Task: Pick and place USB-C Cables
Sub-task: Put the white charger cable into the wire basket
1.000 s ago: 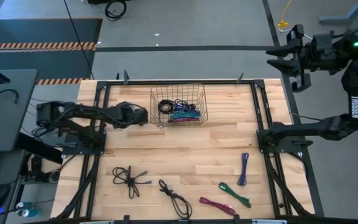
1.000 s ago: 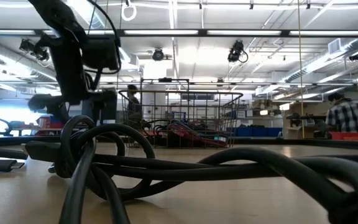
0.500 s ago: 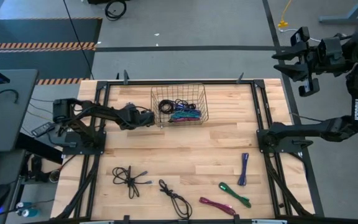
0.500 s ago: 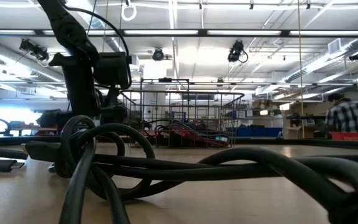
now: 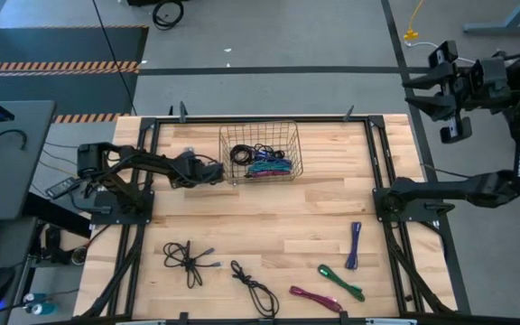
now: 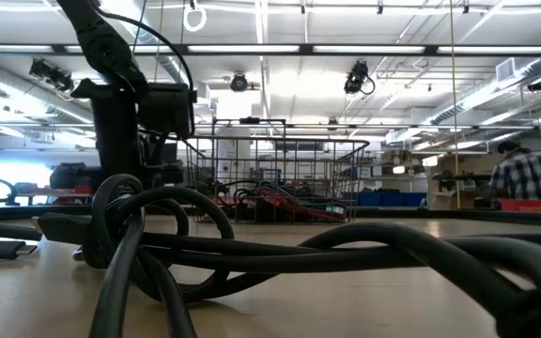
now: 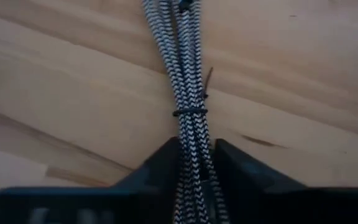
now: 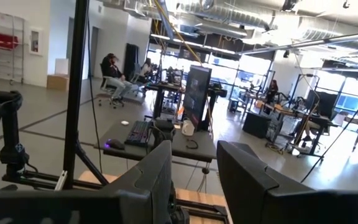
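Note:
A black-and-white braided USB-C cable bundle (image 7: 182, 74), bound by a thin tie (image 7: 189, 112), lies on the wooden table just left of the wire basket (image 5: 289, 135). My left gripper (image 5: 215, 171) is low over it and closing on it. My right gripper (image 5: 448, 90) hangs open and high beyond the table's far right corner, holding nothing. Other cables lie near the front edge: two black ones (image 5: 188, 258) (image 5: 255, 287), a magenta one (image 5: 314, 296), a green one (image 5: 341, 282) and a purple one (image 5: 354, 246). Several more lie in the basket. My left gripper is closing on the braided bundle between its two fingers (image 7: 157, 177), at a stretch just short of the tie (image 7: 191, 155). The fingers slant down from above and from the table's left. The bundle runs straight on beyond the fingertips and lies flat on the table.
The wire basket stands at the table's far middle, right beside my left gripper. A black frame rail (image 5: 382, 171) runs along each side of the table. In the low view a thick black cable (image 6: 252, 249) fills the foreground. People sit at desks in the room beyond.
My left gripper has come down to the table. My right gripper has drifted slightly farther toward the right, staying high.

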Controlling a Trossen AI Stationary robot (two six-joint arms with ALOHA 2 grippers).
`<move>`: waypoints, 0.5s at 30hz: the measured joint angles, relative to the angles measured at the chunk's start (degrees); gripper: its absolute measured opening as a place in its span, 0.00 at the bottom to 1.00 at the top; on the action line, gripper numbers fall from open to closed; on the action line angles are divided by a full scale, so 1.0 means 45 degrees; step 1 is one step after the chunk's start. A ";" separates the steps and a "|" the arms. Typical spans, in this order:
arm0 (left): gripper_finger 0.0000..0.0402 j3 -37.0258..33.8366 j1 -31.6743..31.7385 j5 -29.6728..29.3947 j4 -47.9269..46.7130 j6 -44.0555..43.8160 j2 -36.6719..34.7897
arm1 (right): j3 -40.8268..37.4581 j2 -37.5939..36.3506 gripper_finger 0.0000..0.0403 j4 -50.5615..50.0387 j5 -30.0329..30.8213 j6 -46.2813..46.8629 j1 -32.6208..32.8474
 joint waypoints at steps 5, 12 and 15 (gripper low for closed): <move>0.09 -0.0010 -0.0131 -0.0010 -0.0090 0.0003 0.0000 | 0.0005 -0.0154 0.33 0.0010 0.0012 0.0032 -0.0002; 0.09 -0.0065 -0.0136 0.0613 -0.0362 0.1096 -0.0815 | 0.0005 -0.0257 0.33 0.0014 0.0046 0.0049 -0.0002; 0.04 -0.0102 -0.0150 0.1101 -0.1288 0.1526 -0.1938 | 0.0005 -0.0262 0.33 0.0010 0.0046 0.0049 -0.0002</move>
